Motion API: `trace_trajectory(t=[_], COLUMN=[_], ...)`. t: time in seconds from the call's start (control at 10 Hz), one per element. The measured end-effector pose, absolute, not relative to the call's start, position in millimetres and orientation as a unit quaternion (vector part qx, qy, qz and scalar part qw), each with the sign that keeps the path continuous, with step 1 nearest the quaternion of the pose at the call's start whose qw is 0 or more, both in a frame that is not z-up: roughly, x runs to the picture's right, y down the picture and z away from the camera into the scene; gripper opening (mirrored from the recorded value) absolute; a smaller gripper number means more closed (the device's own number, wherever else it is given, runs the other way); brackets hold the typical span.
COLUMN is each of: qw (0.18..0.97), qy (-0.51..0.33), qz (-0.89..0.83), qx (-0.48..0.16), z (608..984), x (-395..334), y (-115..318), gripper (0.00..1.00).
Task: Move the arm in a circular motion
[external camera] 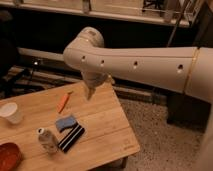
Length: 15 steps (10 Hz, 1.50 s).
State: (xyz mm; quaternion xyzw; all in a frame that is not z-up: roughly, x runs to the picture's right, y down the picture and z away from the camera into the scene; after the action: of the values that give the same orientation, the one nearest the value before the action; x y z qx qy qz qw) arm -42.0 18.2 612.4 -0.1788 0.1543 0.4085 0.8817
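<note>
Cream-white arm [135, 62] reaches in from right of claw [91, 91] | claw hangs over bench [107, 125], open and empty | orange marker [62, 102] lower-left | advice: sweep smooth, level circle (well above clutter)

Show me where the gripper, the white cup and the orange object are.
gripper [90, 92]: camera view, tapered tip, above the table [110, 125].
white cup [12, 115]: camera view, its side.
orange object [63, 102]: camera view, its middle.

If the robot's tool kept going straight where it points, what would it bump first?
Probably the bare wooden table, right of the orange stick. The tool hangs at the arm's end, pointing down above the tabletop, though depth is unclear.
</note>
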Motion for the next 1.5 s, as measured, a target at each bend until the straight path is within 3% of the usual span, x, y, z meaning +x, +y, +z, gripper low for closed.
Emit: trace_trajectory(t=[0.3,0.7,1.2,1.5], qw=[0.927,0.955,0.963,0.967], qy=[0.094,-0.051,-0.144,-0.108], qz=[0.282,0.138,0.061,0.135], qx=[-0.230,-0.256,-0.222,-0.186], z=[557,543,636,698], x=[-118,-275,-420,-385], y=[59,54,-36,-124], gripper=[0.80,0.80,0.80,0.80])
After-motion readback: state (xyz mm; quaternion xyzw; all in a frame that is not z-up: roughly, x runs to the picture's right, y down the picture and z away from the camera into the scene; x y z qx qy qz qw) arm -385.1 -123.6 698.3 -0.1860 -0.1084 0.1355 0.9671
